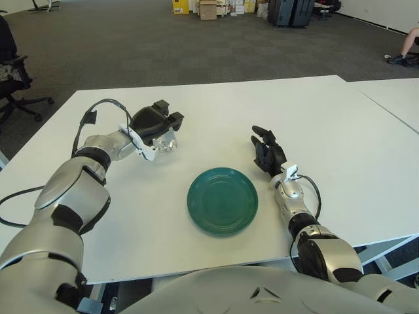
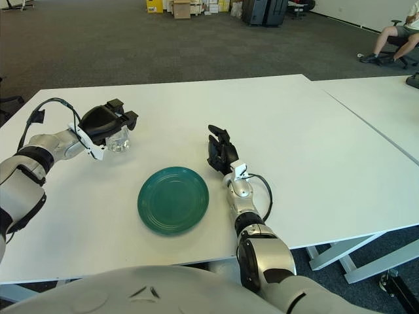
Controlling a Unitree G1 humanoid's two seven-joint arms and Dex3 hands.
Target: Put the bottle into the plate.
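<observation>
A small clear bottle (image 1: pixel 166 142) is held in my left hand (image 1: pixel 157 125), whose dark fingers curl over it from above, left of and behind the plate. The bottle (image 2: pixel 118 139) looks lifted just off the white table (image 1: pixel 216 104). The round green plate (image 1: pixel 222 200) lies flat near the table's front middle, with nothing on it. My right hand (image 1: pixel 266 151) shows just right of the plate's far rim, fingers relaxed and holding nothing.
A second white table (image 1: pixel 396 98) adjoins on the right. A black cable (image 1: pixel 98 111) loops from my left wrist. Beyond the table lie grey carpet, an office chair (image 1: pixel 13 72) at far left and boxes (image 1: pixel 208 9) at the back.
</observation>
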